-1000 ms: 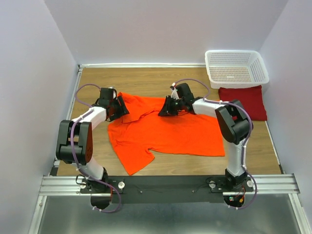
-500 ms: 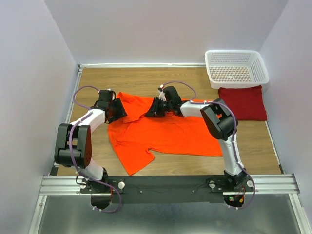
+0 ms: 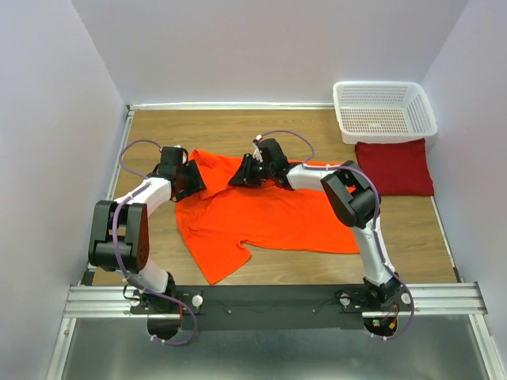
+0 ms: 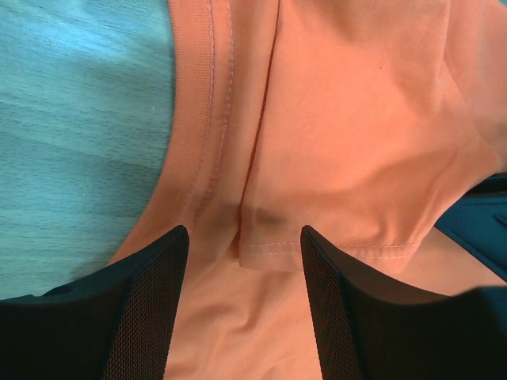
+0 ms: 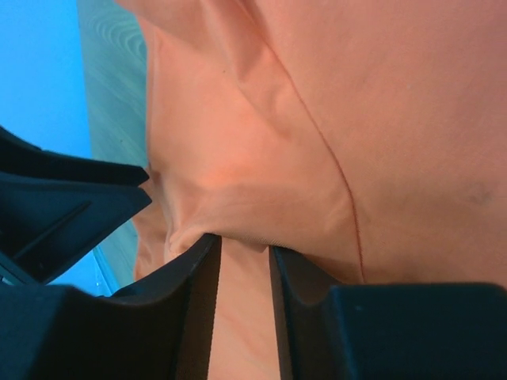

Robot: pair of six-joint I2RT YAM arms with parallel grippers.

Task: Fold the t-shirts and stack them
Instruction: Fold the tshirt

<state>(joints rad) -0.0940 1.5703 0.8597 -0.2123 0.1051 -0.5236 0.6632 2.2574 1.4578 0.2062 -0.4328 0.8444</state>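
Note:
The bright orange t-shirt (image 3: pixel 269 218) lies partly spread on the wooden table, one sleeve pointing to the near edge. My left gripper (image 3: pixel 193 179) sits at the shirt's far left corner. In the left wrist view it (image 4: pixel 243 237) is open, its fingers either side of a stitched hem of orange cloth (image 4: pixel 364 119). My right gripper (image 3: pixel 238 174) is at the shirt's far edge, close to the left one. In the right wrist view it (image 5: pixel 244 249) is partly open at a fold of the orange cloth (image 5: pixel 396 103). The dark red t-shirt (image 3: pixel 396 165) lies folded at the right.
A white mesh basket (image 3: pixel 426 107) stands at the far right corner, just behind the dark red shirt. Bare wood (image 3: pixel 238 131) shows behind the orange shirt. White walls close in on the left, right and back. The arm bases sit at the near edge.
My right gripper has slid left along the shirt's far edge, toward the left gripper. The left gripper has barely moved.

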